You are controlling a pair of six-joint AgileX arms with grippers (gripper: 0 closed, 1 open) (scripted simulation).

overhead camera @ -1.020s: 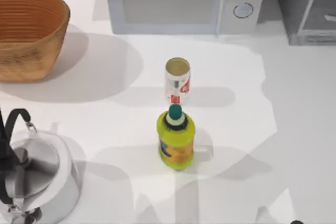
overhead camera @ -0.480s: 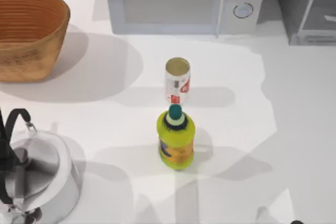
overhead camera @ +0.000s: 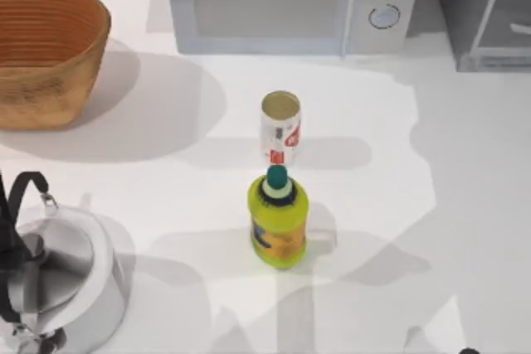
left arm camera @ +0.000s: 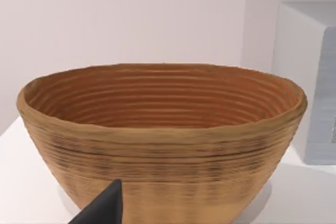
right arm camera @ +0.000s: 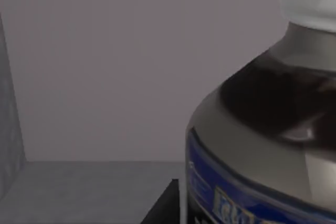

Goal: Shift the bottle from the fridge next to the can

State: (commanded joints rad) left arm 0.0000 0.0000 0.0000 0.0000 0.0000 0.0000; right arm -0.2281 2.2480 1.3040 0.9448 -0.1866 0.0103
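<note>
The bottle (right arm camera: 273, 129) looms close in the right wrist view: dark glossy body, white cap, blue label band, standing against the grey inner walls of the fridge (right arm camera: 105, 77). A dark part of my right gripper (right arm camera: 165, 208) sits just beside the bottle's label. Seen from the top, the fridge (overhead camera: 485, 14) stands at the table's back right corner. The white can (overhead camera: 280, 128) with red markings stands upright mid-table. My left gripper (left arm camera: 105, 208) hangs near the wicker basket at the left.
A yellow-green bottle (overhead camera: 278, 220) with a teal cap stands just in front of the can. A white microwave (overhead camera: 282, 2) is at the back, a wicker basket (overhead camera: 46, 51) at back left, a metal kettle (overhead camera: 58, 279) at front left.
</note>
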